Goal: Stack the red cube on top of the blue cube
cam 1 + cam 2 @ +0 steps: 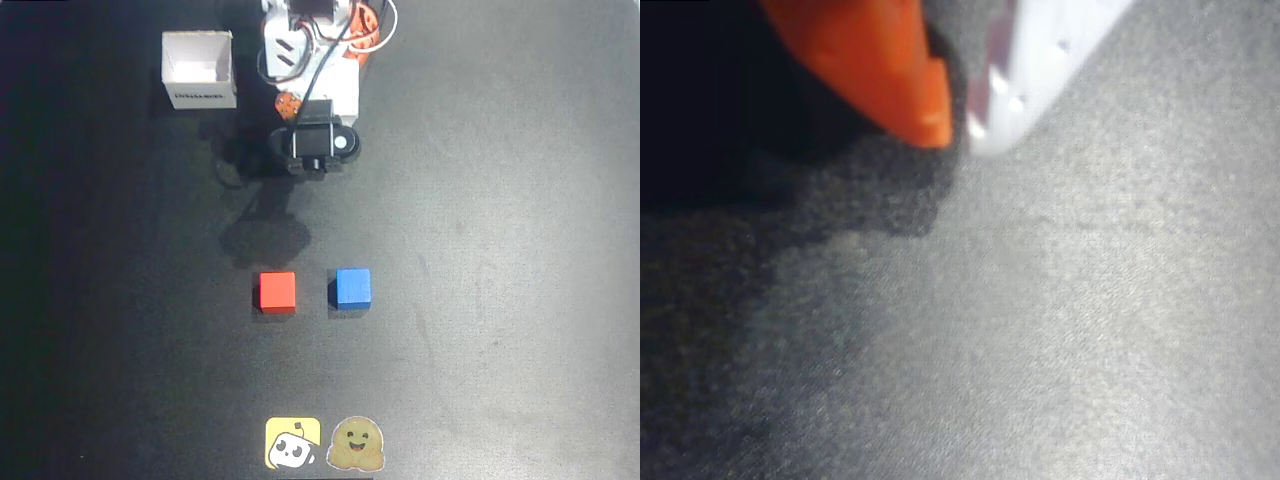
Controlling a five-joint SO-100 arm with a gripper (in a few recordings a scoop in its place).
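Task progress: nothing stacked yet. Red cube (277,291) and blue cube (352,287) both flat on the black table (500,300), side by side just below centre of the overhead frame, red to the left, blue to the right, a narrow strip of table between them, not touching. No contact with either cube. All steps remaining, by estimate: reach to red, grasp, lift, carry across to blue, set down squarely on top, release.

Arm folded up at top centre of the overhead frame, well apart from the cubes, its shadow falling on the table between base and red cube. Gripper (958,125) at the top of the wrist frame: orange finger and white finger tips nearly meeting, only a thin dark seam between; closed or almost closed, nothing held. Below the tips only grey cloth, blurred.

Look of the cubes: equal in size, bright, matte, plain faces, sharp edges, tops level. Edges roughly square to the frame, red perhaps turned very slightly. Flat blue top looks adequate as a landing face; equal footprints leave little margin for offset.

Also present: white open box (199,68) at upper left; two stickers (325,443) at bottom centre edge.
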